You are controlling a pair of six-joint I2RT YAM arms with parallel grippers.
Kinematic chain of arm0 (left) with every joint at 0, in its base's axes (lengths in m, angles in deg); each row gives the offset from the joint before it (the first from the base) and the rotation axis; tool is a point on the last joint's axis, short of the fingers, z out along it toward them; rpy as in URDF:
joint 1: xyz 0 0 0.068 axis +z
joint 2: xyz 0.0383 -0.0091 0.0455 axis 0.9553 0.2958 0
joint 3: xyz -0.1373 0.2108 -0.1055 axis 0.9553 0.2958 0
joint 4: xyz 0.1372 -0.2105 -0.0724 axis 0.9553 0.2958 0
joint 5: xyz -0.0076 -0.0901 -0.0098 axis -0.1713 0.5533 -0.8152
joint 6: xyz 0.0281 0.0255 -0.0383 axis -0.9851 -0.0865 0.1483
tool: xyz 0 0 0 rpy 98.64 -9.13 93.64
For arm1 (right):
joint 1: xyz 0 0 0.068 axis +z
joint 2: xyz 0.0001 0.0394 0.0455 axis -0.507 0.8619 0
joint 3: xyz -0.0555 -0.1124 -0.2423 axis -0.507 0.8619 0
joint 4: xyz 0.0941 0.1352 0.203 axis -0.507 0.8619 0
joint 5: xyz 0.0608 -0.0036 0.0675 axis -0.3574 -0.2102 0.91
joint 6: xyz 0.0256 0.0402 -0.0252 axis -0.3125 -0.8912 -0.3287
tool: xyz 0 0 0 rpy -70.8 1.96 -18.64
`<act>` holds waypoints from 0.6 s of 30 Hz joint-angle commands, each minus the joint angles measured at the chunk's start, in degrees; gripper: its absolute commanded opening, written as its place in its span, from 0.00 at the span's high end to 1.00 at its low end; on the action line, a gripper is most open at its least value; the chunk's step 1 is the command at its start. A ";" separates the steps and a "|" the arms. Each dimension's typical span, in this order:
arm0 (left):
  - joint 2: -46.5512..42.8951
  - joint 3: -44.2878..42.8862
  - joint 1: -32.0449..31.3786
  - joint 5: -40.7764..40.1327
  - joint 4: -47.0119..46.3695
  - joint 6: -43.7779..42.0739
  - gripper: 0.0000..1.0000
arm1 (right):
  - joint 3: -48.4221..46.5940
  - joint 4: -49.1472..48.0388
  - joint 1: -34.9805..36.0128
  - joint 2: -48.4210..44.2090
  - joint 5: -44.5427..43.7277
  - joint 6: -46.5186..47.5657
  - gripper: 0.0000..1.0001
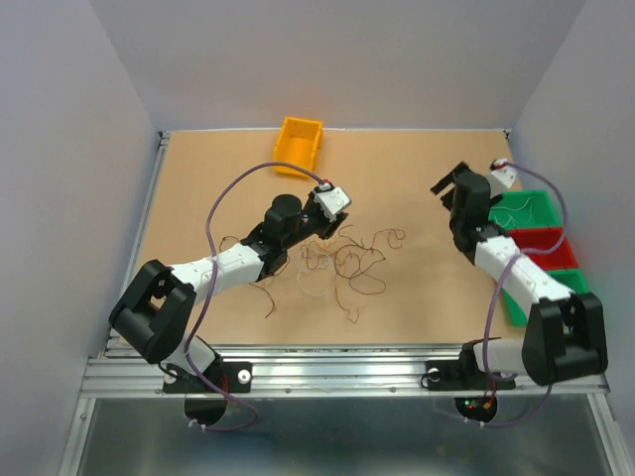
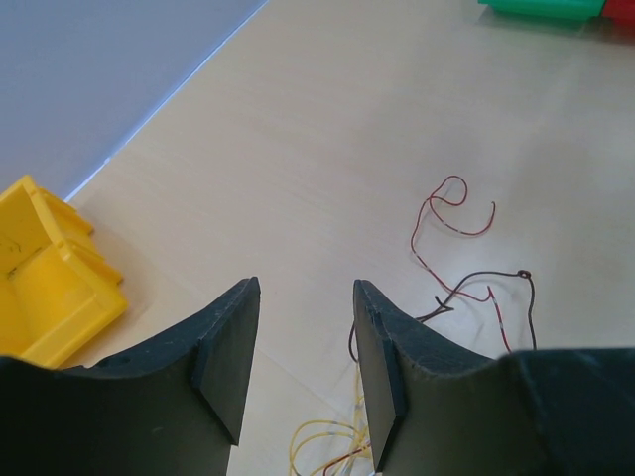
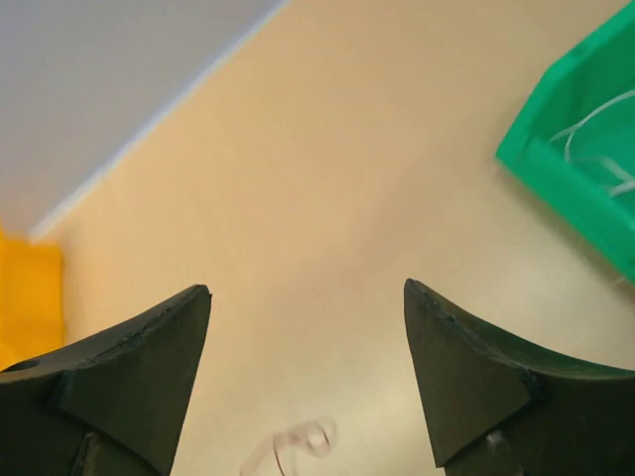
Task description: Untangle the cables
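From overhead we see the cables (image 1: 342, 260) as a loose heap of thin curls on the table (image 1: 417, 297), seeming to lie right at the tips of the left gripper (image 1: 329, 228) and trailing away to its right. The right gripper (image 1: 448, 183) hangs well apart from them, near a green bin (image 1: 531, 213) with a red bin (image 1: 546, 253) beside it. A yellow bin (image 1: 300, 144) sits beyond the left fingers, at the far edge. From this height we cannot tell whether any strand touches a finger.

The left wrist view settles that. The left gripper (image 2: 303, 288) has its fingers (image 2: 228, 347) spread part way, pinching nothing. A reddish strand (image 2: 456, 213) loops ahead of the finger on the view's right, and a darker line runs in behind that finger. A yellow strand (image 2: 317, 436) curls low in the gap, on the table well below the fingers. The yellow bin (image 2: 50, 288) lies off to the side of the other finger.

The right wrist view shows the right gripper (image 3: 306, 288) with fingers (image 3: 139, 367) spread wide and nothing held between them. A pale curl (image 3: 298, 441), blurred, lies low in the gap near the bottom edge. The green bin (image 3: 566, 178) stands ahead and to the right of the fingers, with a whitish strand (image 3: 595, 124) inside it — a detail too small to be sure of from above.
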 commanded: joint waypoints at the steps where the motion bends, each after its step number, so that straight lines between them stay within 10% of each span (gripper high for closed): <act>1: 1.03 -1.57 -0.12 -0.38 -0.92 -1.98 0.46 | 14.95 -15.15 1.64 -11.49 29.20 12.64 0.12; 8: 2.79 -2.54 -0.12 1.81 0.67 -3.04 0.46 | 27.46 -14.01 2.17 -24.88 37.88 11.70 0.15; 18: 7.27 -5.27 -0.82 3.75 3.66 -4.53 0.46 | 28.80 -13.93 4.01 -20.24 39.22 9.50 0.17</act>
